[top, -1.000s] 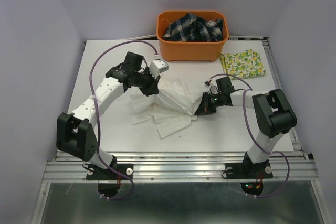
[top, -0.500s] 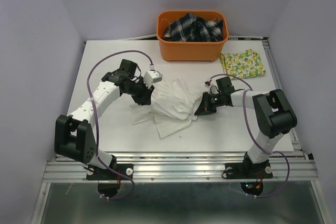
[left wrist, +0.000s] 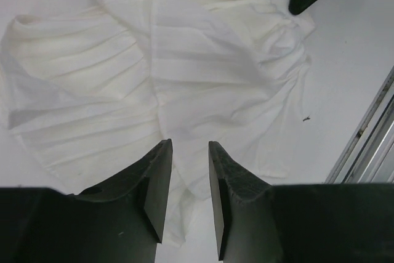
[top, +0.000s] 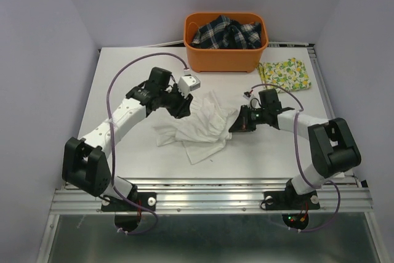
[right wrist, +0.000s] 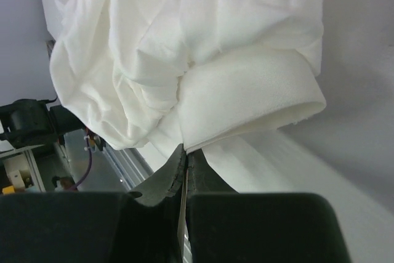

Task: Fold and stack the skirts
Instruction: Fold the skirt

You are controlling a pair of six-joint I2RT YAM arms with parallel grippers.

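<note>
The plain white skirt (top: pixel 200 129) lies rumpled in the middle of the desk (top: pixel 258 155), between the 2 arms. The left tool (top: pixel 182 106) is over the skirt's far-left part. In the left wrist view its 2 fingers (left wrist: pixel 157 183) stand apart with nothing between them, and the pleated cloth is spread out below. The right tool (top: pixel 237 125) is at the skirt's right edge. The right wrist view shows its jaws pressed together on a thin fold of the white cloth, with a thick rolled hem bulging just above the fingertips. The lemon-print skirt (top: pixel 285 74) lies folded flat at the far right of the desk, well apart from the white one and just beside the orange basket (top: pixel 225 60). A dark plaid cloth (top: pixel 226 33) fills the basket
</note>
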